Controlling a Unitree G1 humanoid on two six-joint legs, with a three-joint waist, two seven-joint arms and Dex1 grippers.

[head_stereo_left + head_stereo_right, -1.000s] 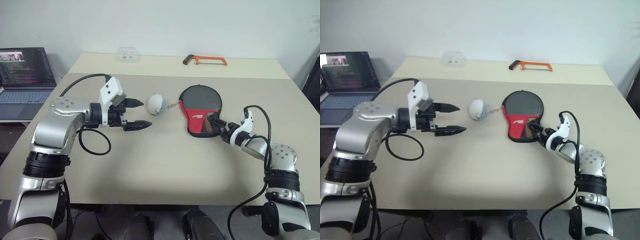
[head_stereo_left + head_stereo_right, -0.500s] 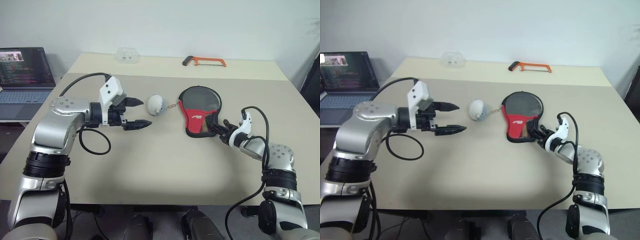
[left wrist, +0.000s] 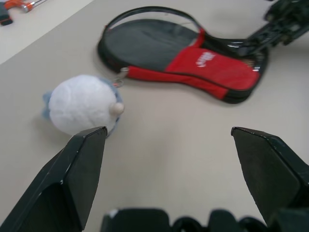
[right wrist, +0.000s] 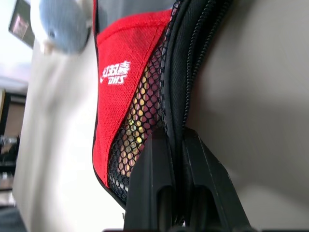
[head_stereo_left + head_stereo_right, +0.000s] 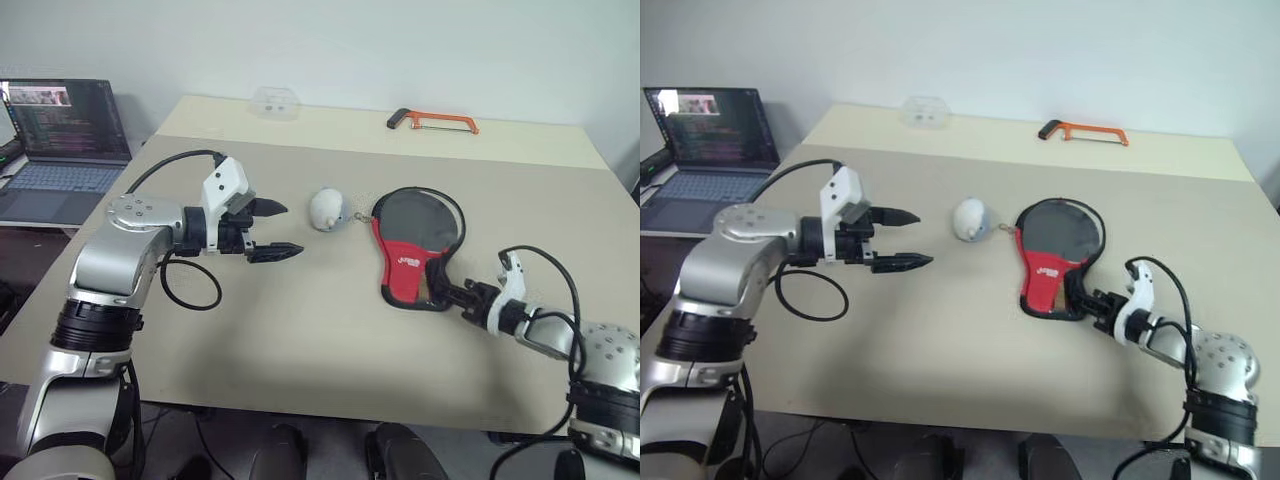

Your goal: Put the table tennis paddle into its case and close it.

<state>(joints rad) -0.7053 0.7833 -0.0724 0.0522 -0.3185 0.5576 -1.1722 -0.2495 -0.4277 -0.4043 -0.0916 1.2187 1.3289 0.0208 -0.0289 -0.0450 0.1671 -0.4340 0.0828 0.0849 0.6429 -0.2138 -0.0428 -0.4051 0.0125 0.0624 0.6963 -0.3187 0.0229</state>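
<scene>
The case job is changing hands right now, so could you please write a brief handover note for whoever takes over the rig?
Left gripper: open, hovering above the table, beside the charm.
Right gripper: shut on the case, pinching the zip edge at its narrow handle end.
The case lies flat on the table; a handle shows through the mesh, so the paddle seems to be inside.
Done: paddle in, apparently.
Left: whether the zip is fully closed cannot be told; check and finish it.

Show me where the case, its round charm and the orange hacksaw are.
case (image 5: 405,268), left eye view, red panel.
round charm (image 5: 326,208), left eye view, white body.
orange hacksaw (image 5: 436,120), left eye view, frame.
</scene>
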